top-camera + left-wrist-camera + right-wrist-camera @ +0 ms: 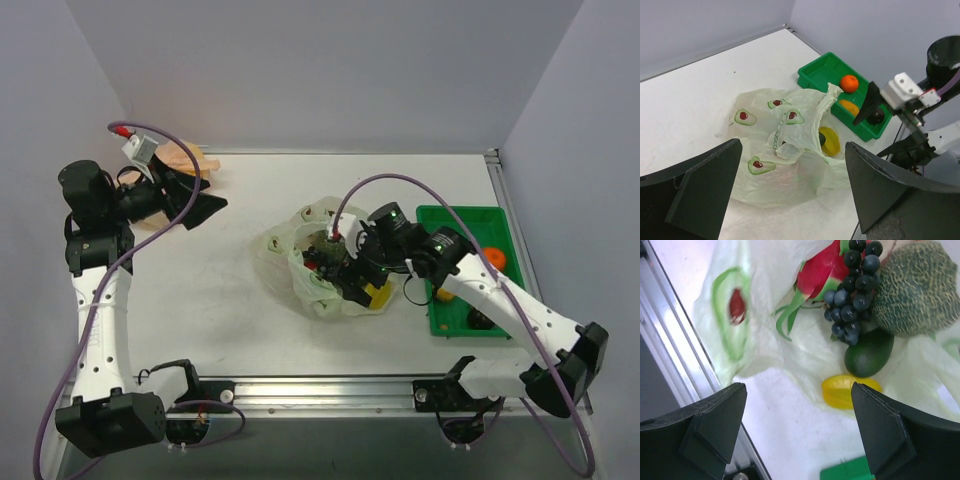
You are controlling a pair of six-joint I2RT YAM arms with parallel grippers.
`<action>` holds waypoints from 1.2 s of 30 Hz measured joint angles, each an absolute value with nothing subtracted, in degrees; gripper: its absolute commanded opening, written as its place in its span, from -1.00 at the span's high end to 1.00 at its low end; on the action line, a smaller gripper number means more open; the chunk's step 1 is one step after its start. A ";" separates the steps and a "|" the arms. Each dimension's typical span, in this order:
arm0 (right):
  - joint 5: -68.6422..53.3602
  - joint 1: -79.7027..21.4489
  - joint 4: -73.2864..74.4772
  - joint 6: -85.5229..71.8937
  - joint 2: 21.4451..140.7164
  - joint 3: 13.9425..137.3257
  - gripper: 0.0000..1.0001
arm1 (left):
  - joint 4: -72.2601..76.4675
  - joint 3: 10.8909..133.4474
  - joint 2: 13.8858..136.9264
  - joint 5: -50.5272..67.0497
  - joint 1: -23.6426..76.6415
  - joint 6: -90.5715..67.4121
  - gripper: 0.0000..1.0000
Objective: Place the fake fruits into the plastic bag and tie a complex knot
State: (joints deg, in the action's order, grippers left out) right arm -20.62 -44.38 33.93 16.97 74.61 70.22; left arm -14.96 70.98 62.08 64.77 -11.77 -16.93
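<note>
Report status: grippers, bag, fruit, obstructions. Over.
Left gripper open, off left. Right gripper open over plastic bag. Dragon fruit, grapes, avocado inside; orange in green tray. Nothing obstructing.

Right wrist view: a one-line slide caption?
Open right gripper above the plastic bag, with dragon fruit, grapes, melon, avocado and starfruit showing.

Green tray and peach-orange bag lie well apart on the table.
</note>
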 measured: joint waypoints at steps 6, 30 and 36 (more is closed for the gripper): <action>-23.68 -34.83 35.81 18.39 66.78 69.32 -0.71 | -16.29 70.91 61.87 68.01 -11.75 -11.42 -0.89; -43.48 2.68 32.82 0.01 86.59 70.43 -0.55 | -28.88 64.79 55.90 60.38 2.42 10.22 -0.90; -52.80 5.93 29.89 -13.76 88.68 70.57 -0.57 | -30.26 63.24 55.72 59.00 3.33 11.22 -0.93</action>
